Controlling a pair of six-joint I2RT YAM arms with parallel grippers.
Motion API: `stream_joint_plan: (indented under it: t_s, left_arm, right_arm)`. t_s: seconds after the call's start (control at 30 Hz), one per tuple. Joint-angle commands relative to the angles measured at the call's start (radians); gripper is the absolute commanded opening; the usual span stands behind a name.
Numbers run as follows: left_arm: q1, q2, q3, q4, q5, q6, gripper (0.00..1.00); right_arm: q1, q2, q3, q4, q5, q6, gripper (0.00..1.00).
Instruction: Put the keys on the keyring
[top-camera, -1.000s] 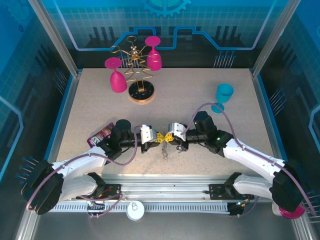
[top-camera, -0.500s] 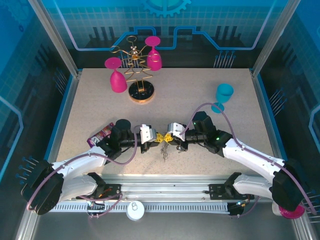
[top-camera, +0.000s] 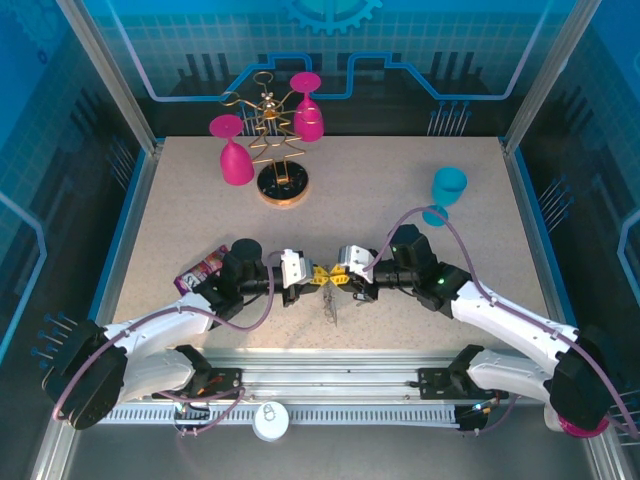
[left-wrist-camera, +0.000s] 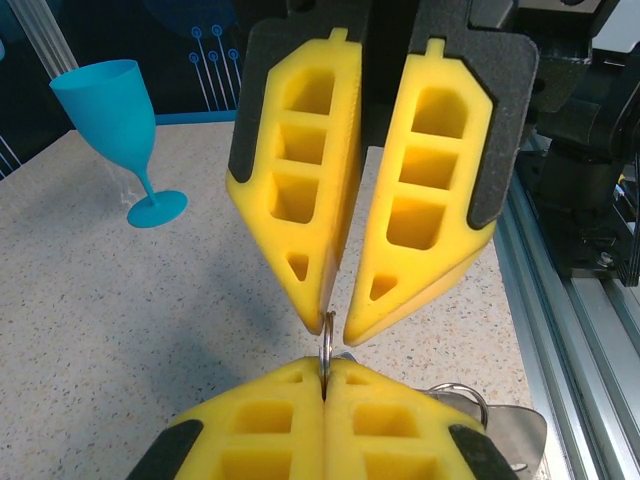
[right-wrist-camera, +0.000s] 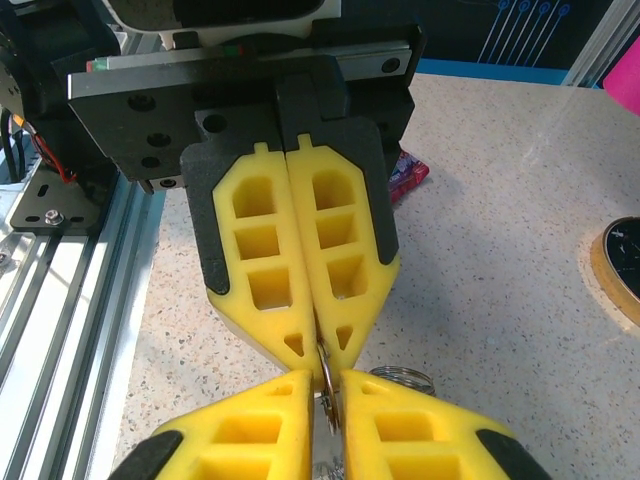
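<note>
Two pink glasses (top-camera: 236, 160), rack (top-camera: 281, 186) and blue glass (top-camera: 447, 190) stand beyond keyring (left-wrist-camera: 325, 342).

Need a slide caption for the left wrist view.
Left gripper pinches the keyring edge-on; right gripper brackets it, tips slightly apart.

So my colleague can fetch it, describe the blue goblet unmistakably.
On the speckled table, look at the right half, toward the far side. A turquoise stemmed goblet stands upright and alone; the other two goblets are pink, upside down at the gold rack far left.
</note>
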Motion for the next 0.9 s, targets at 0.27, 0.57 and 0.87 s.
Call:
stream_joint_plan:
  t_s: [0.27, 0.57, 0.87]
  left_arm:
    - [-0.004, -0.014, 0.021, 0.034, 0.021, 0.013, 0.0]
    - [-0.004, -0.016, 0.022, 0.035, 0.022, 0.013, 0.0]
    - [-0.004, -0.019, 0.02, 0.037, 0.024, 0.013, 0.0]
  right_arm:
    - [0.009, -0.003, -0.012, -0.026, 0.046, -0.014, 0.23]
    - [0.008, 0.009, -0.003, -0.023, 0.029, -0.016, 0.14]
    - [0.008, 0.025, 0.007, -0.031, 0.028, -0.012, 0.15]
